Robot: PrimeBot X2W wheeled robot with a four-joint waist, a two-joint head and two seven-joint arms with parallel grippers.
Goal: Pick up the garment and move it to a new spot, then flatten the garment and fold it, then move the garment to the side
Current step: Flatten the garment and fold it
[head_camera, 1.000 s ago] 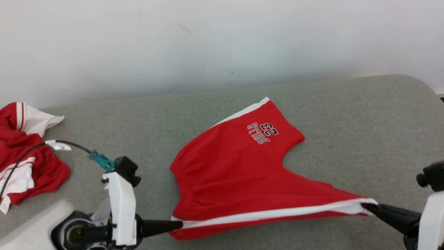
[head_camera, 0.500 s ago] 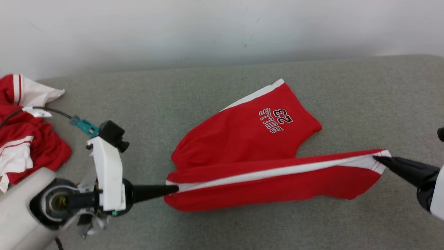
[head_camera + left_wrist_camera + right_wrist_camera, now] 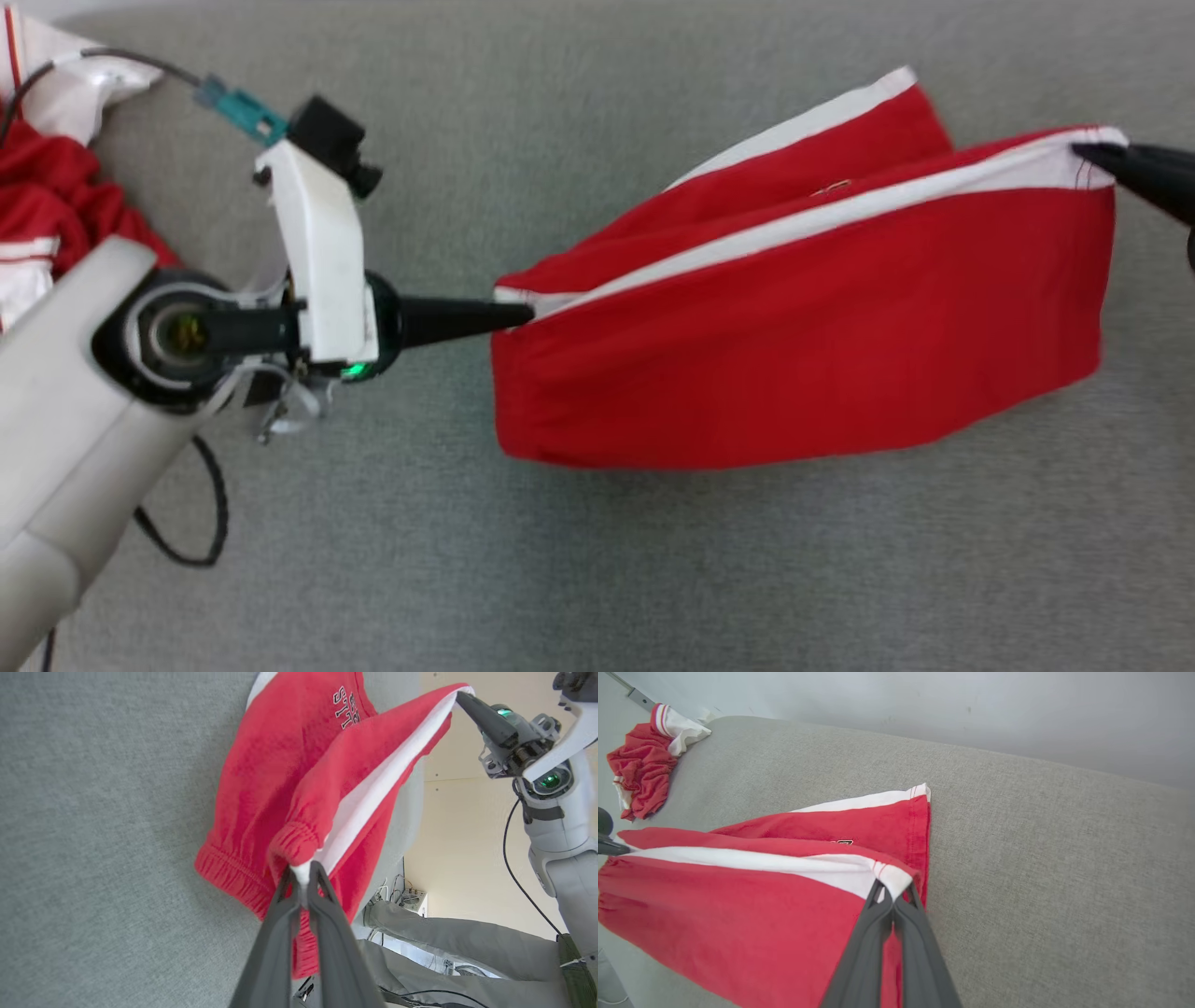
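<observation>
The garment (image 3: 803,327) is a pair of red shorts with white side stripes, stretched between my two grippers above the grey padded surface. My left gripper (image 3: 518,315) is shut on the white stripe at the waistband end; its own wrist view shows the garment (image 3: 299,788) pinched at the left gripper (image 3: 303,872). My right gripper (image 3: 1088,154) is shut on the stripe at the leg hem, seen up close as the right gripper (image 3: 892,891) pinching the garment (image 3: 738,905). The near leg hangs lifted while the far leg still trails on the surface. The printed lettering is mostly hidden behind the raised leg.
A second red and white garment (image 3: 37,177) lies crumpled at the far left, also seen as a heap (image 3: 644,760) in the right wrist view. The grey padded surface (image 3: 653,560) spreads wide around. A pale wall (image 3: 924,704) runs behind it.
Both grippers have drawn the near leg of the garment across, folding it over toward the far leg. The head camera has tilted down, so the wall has left the picture.
</observation>
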